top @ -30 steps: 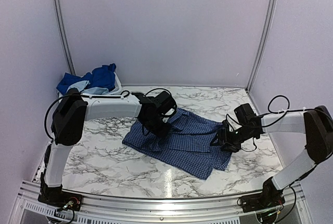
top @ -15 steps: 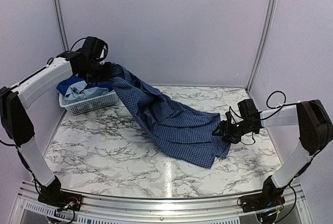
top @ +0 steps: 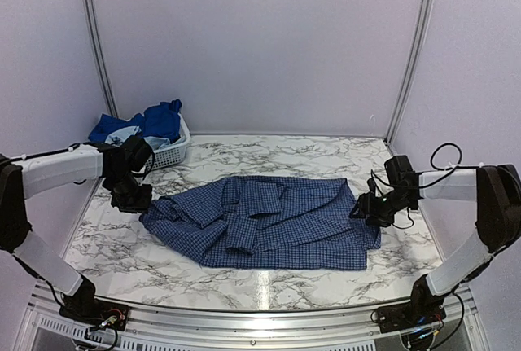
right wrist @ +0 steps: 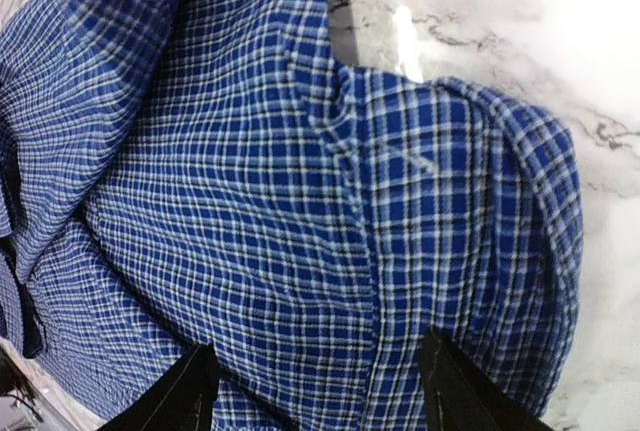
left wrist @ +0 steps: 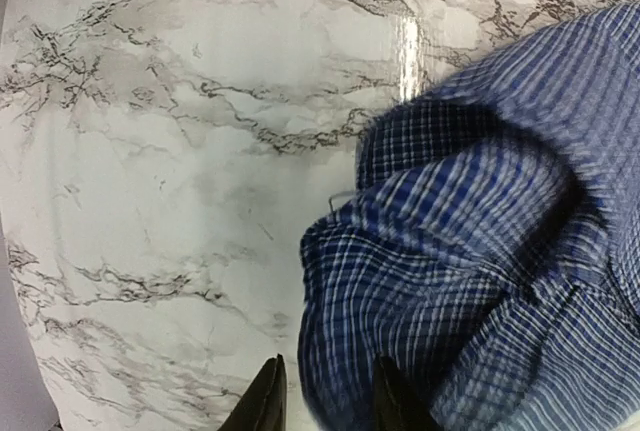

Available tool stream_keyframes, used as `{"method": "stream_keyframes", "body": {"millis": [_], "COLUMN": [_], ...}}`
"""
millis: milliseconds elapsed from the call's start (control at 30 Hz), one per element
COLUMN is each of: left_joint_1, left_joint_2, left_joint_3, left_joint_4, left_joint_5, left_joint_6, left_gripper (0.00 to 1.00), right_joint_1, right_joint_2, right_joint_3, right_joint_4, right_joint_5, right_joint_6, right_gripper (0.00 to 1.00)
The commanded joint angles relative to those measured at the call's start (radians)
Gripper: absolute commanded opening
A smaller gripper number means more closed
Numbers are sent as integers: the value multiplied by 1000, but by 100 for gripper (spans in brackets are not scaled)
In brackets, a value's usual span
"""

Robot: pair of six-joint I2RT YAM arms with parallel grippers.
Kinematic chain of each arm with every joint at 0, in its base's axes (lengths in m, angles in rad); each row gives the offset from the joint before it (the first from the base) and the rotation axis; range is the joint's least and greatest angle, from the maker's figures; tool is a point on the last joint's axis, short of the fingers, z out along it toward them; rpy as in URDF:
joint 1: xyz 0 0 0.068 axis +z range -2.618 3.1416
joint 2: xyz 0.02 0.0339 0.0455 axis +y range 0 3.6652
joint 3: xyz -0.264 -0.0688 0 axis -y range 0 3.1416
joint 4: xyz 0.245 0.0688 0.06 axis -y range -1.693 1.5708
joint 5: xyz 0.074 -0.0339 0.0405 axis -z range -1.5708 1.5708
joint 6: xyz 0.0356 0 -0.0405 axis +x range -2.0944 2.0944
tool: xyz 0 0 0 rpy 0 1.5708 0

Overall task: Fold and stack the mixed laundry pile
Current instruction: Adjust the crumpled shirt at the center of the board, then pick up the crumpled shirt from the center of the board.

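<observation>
The navy small-check shirt [top: 269,221] lies spread over the marble table, sleeves folded across its front. My left gripper [top: 135,199] sits low at the shirt's left edge. In the left wrist view its fingers stand apart [left wrist: 328,359], with the shirt's rumpled edge [left wrist: 480,251] lying between them. My right gripper [top: 365,207] hovers at the shirt's right edge, partly open above the checked cloth [right wrist: 300,201]. Royal blue clothes [top: 159,119] and a pale blue garment [top: 130,133] fill the basket at the back left.
The white slatted basket [top: 172,154] stands in the back left corner against the wall. Bare marble [left wrist: 150,151] lies left of the shirt and along the table's front edge. Pale walls enclose three sides.
The left arm came down from beside the basket to the table's left side, laying the shirt out flat, and its jaws parted. The right gripper stayed at the shirt's right edge.
</observation>
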Motion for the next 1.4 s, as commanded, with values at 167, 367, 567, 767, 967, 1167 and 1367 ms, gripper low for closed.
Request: {"method": "stream_keyframes", "body": {"millis": [167, 367, 567, 767, 967, 1167, 1367], "left_joint_1": [-1, -169, -361, -422, -473, -458, -381], "left_joint_2": [-109, -64, 53, 166, 276, 258, 142], "left_joint_3": [99, 123, 121, 157, 220, 272, 376], "left_joint_4": [0, 10, 41, 60, 64, 49, 27], "left_joint_5": [142, 306, 275, 203, 164, 67, 68], "left_joint_6": [111, 177, 117, 109, 106, 75, 52], "left_gripper": [60, 74, 84, 92, 90, 26, 0], "right_joint_1": [170, 268, 329, 360, 389, 390, 377], "right_joint_2": [-94, -73, -27, 53, 118, 84, -32], "right_joint_3": [143, 156, 159, 171, 157, 210, 331], "right_joint_4": [-177, -242, -280, -276, -259, -295, -372], "right_joint_5": [-49, -33, 100, 204, 260, 287, 308], "right_joint_6": [-92, -127, -132, -124, -120, -121, -115], "right_gripper": [66, 68, 74, 76, 65, 2, 0]}}
